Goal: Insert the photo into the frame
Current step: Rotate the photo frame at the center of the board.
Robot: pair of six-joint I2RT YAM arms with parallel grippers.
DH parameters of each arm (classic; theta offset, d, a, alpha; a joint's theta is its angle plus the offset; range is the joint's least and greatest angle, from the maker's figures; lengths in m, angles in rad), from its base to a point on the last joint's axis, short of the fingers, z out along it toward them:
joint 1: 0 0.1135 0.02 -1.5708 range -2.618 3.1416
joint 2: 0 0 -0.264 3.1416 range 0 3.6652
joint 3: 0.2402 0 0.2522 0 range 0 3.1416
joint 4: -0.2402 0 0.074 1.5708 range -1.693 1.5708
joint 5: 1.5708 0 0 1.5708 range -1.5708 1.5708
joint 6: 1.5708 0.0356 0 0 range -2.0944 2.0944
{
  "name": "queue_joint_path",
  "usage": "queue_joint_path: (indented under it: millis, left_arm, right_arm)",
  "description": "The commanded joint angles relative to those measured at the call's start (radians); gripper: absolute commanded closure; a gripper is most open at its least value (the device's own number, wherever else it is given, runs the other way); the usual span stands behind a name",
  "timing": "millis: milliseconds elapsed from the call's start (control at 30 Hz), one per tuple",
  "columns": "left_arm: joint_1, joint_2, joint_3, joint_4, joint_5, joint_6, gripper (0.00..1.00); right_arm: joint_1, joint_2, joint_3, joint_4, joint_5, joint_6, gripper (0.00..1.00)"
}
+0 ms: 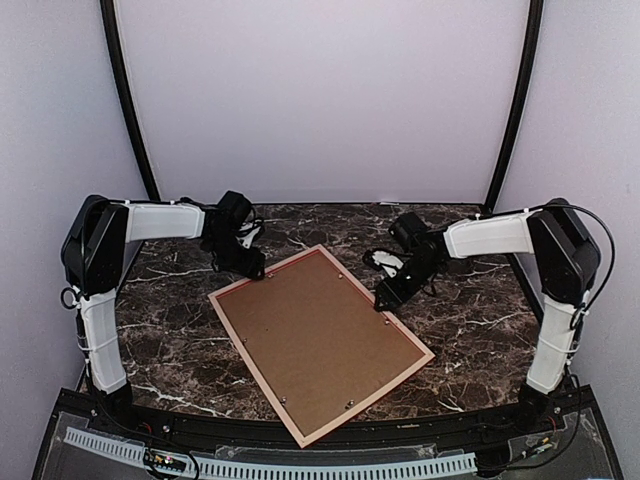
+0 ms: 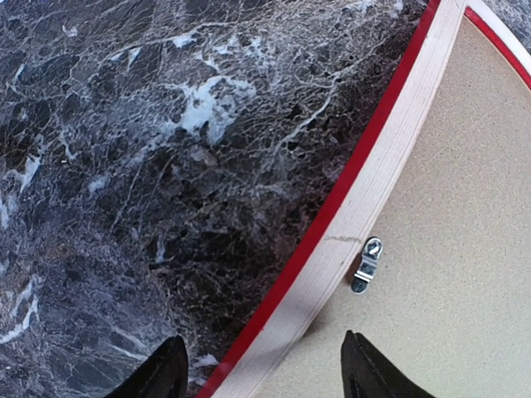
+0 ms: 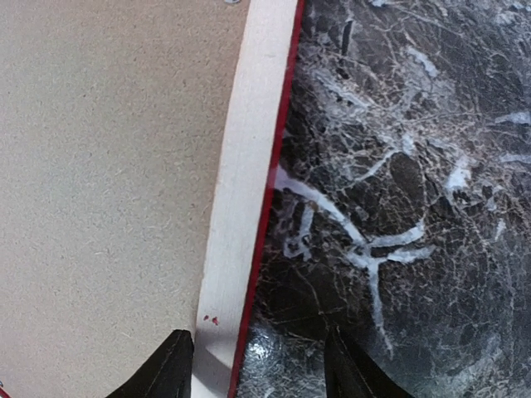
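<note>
The frame [image 1: 255, 370] lies face down on the marble table, its pale wood back up and a thin red edge showing. A brown backing board [image 1: 320, 335] fills it. The photo is hidden. My left gripper [image 1: 255, 272] is open at the frame's far left side. In the left wrist view its jaws [image 2: 264, 373] straddle the wooden rim [image 2: 373, 199], one finger over the table and one over the board. My right gripper [image 1: 385, 300] is open at the frame's right side. Its jaws [image 3: 259, 369] straddle the rim [image 3: 241, 191] the same way.
A small metal turn clip [image 2: 366, 265] sits on the backing board [image 2: 465, 249] just inside the rim near my left fingers. More clips dot the board's edges. Dark marble table [image 1: 470, 310] surrounds the frame, with walls behind and at both sides.
</note>
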Motion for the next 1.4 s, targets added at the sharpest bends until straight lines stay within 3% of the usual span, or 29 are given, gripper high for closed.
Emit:
queue_joint_path:
  millis: [0,267,500,800,1167,1367]
  left_arm:
    - [0.01,0.01,-0.009,-0.029,-0.021,0.02,0.38]
    - [0.017,0.033,-0.025,-0.001,-0.028,0.017,0.51]
    - [0.017,0.03,-0.058,0.007,-0.013,-0.035,0.71]
    - [0.017,-0.041,-0.208,0.088,-0.025,-0.173,0.84]
    - [0.016,-0.213,-0.478,0.295,0.097,-0.386,0.84]
    - [-0.027,-0.339,-0.637,0.371,0.136,-0.478,0.76]
  right_arm:
    - [-0.015,-0.081,-0.013,0.024,0.036,0.058,0.45]
    - [-0.02,-0.221,-0.124,0.15,-0.035,0.246,0.4]
    - [-0.02,-0.297,-0.186,0.153,0.065,0.406,0.35]
    - [-0.02,-0.431,-0.333,0.119,0.16,0.635,0.29]
    - [-0.017,-0.54,-0.525,0.165,0.127,0.852,0.26]
    - [-0.016,-0.559,-0.593,0.171,0.145,0.888,0.26]
